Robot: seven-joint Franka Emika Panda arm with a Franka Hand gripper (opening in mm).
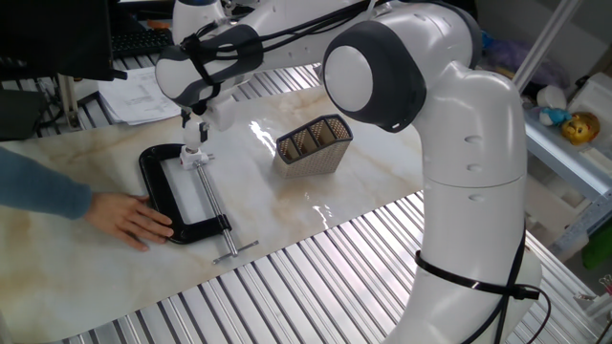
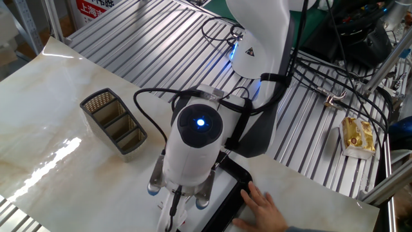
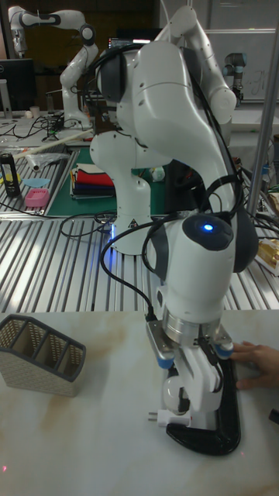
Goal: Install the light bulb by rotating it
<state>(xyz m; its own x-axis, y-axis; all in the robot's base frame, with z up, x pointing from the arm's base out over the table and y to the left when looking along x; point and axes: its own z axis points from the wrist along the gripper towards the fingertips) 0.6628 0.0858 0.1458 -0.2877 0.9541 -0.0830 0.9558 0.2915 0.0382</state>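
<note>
One marble tabletop (image 1: 287,205) on slatted metal frame; gripper (image 1: 194,127) clenched on light bulb (image 1: 193,134) above black clamp (image 1: 182,196); basket (image 1: 313,143) right.

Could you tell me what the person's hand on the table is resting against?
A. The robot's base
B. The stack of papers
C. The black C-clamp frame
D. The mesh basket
C: the hand lies flat on the table with its fingers against the black C-clamp, far from the mesh basket.

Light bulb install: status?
Hand shut on light bulb, directly above the white socket on the black C-clamp. Person's hand steadies the clamp frame. Mesh basket off to the side.
</note>
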